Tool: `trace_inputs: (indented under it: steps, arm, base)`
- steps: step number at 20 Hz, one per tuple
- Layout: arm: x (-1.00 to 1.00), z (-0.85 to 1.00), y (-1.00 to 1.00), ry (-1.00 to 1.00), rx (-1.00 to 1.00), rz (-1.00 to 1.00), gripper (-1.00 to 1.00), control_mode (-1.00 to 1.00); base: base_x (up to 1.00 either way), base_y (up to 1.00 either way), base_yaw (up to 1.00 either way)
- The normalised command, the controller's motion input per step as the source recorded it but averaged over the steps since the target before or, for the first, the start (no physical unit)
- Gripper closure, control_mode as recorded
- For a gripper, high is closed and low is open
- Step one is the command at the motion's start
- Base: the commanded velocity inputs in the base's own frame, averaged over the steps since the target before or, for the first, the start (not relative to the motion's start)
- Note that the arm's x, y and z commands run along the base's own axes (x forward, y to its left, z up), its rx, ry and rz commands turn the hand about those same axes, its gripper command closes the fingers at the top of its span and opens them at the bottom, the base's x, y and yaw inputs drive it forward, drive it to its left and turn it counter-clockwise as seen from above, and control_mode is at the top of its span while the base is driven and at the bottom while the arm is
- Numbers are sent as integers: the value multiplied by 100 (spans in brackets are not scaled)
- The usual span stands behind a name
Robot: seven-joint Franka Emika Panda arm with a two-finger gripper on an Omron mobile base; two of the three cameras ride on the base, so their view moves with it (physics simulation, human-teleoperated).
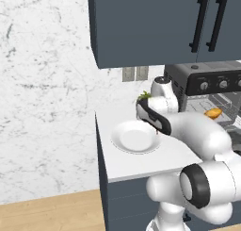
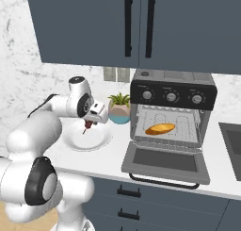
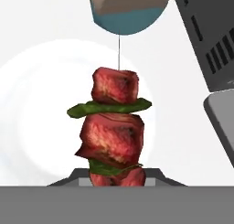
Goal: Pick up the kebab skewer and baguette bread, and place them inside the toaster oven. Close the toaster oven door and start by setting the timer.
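Kebab skewer (image 3: 113, 129): thin stick threaded with 3 reddish-brown meat chunks and green slices between, held above white plate (image 2: 75, 139), left of open toaster oven (image 2: 172, 126) with baguette bread (image 2: 160, 128) on its rack. Gripper (image 2: 88, 126) clamped narrowly on skewer's upper end.
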Motion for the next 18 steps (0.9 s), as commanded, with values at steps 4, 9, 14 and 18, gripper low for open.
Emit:
trace_inputs:
  steps: [4, 9, 14, 18]
  arm:
    - [-100, 73, -45, -12, 8, -16, 100, -100]
    - [-100, 75, -60, -9, 12, -18, 100, -100]
    - [-100, 61, -88, -11, 16, -23, 100, -100]
    - [-88, 52, -95, -12, 16, -25, 100, -100]
  base:
    - [0, 0, 0]
    - [0, 0, 0]
    - [0, 0, 0]
    - [0, 0, 0]
